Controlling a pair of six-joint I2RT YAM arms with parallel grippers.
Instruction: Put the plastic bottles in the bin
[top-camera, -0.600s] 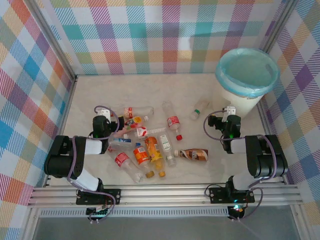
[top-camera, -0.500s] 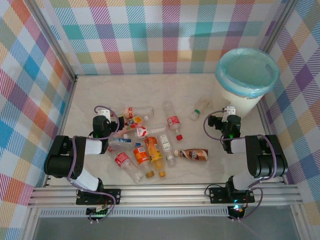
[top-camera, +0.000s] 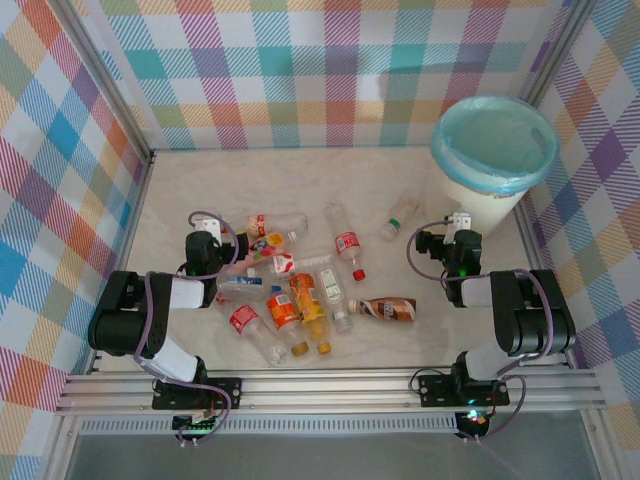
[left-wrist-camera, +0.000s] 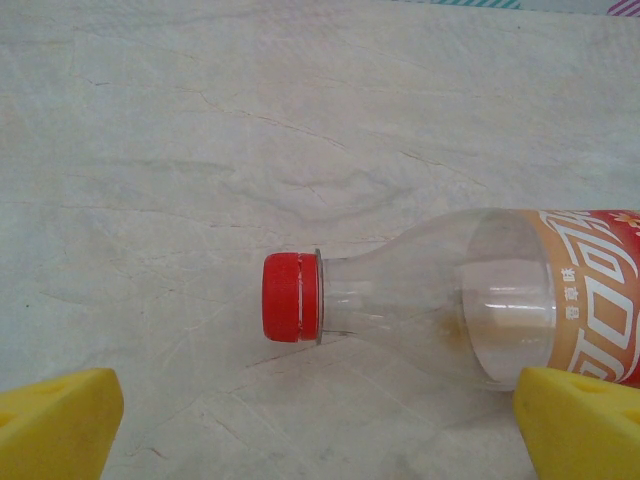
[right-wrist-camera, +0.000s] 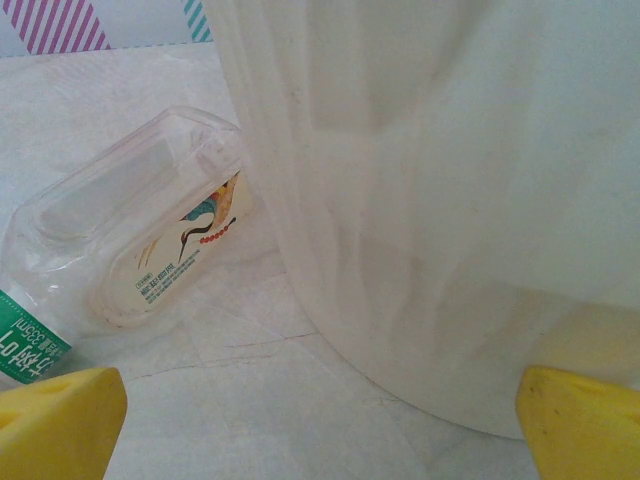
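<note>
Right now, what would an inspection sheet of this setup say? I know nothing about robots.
Surface: pale marbled table, no spills seen.
Bottles: about a dozen bottles lying down, most heaped mid-table; one clear bottle beside the bin.
Bin: upright, far right, blue-green liner; no bottle seen inside.
Clutter: nothing seen.
Grippers: left gripper open, aimed at a red-capped bottle; right gripper open, facing the bin's wall; both empty.
Cables: purple cables loop along both arms.
Surroundings: plaid walls on three sides; metal rail at the near edge.
</note>
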